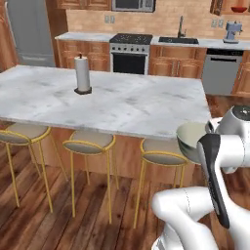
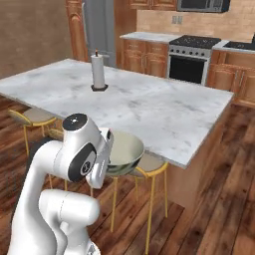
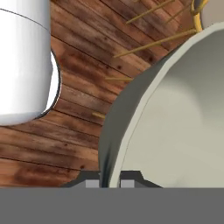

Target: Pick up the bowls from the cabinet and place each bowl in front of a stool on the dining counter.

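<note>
My gripper is shut on the rim of the pale grey-green bowl, one finger on each side of its wall. The bowl hangs upright just off the near right edge of the dining counter, over the rightmost stool. From the other side, the bowl sits level with the marble slab and above a stool. A red bowl rests in the wall cabinet at the far right.
A paper towel roll stands on the counter's left part. Two more stools line the near side. Behind are a stove, a sink and a dishwasher. Wooden floor lies below.
</note>
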### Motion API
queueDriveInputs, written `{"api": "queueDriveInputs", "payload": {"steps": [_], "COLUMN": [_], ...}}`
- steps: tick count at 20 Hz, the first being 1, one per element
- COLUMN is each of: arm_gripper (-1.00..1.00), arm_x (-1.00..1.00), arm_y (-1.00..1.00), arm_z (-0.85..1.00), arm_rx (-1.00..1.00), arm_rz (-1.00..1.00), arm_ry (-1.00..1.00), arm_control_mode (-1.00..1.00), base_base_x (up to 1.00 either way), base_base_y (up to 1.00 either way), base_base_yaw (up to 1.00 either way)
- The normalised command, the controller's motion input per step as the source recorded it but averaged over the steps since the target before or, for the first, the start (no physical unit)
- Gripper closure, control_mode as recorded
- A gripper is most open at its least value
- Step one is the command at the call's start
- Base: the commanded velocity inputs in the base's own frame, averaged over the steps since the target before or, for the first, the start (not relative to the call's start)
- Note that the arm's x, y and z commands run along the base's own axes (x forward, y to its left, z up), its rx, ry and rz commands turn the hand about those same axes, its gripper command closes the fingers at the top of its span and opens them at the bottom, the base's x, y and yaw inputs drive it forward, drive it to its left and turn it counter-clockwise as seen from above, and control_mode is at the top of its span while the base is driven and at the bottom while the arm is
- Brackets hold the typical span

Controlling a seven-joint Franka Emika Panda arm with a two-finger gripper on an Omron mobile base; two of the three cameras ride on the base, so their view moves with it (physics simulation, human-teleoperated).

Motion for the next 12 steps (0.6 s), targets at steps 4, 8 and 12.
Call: {"api": "queueDriveInputs", "payload": {"steps": [4,8,12], "arm_gripper": [1.00,1.00,1.00], "arm_x": [0.00,0.00,0.00], "arm_y": [0.00,0.00,0.00], "arm_z": [0.00,0.00,0.00], "arm_rx": [0.00,0.00,0.00], "arm_rz": [0.00,0.00,0.00], "arm_ry": [0.00,0.00,0.00], "arm_control_mode": [1.00,1.00,1.00], "base_base_x": [0.08,0.28,0.41], "base_base_y": [0.87,0.97,0.57], "base_base_yaw": [-0.61,-0.52,-0.28]}}
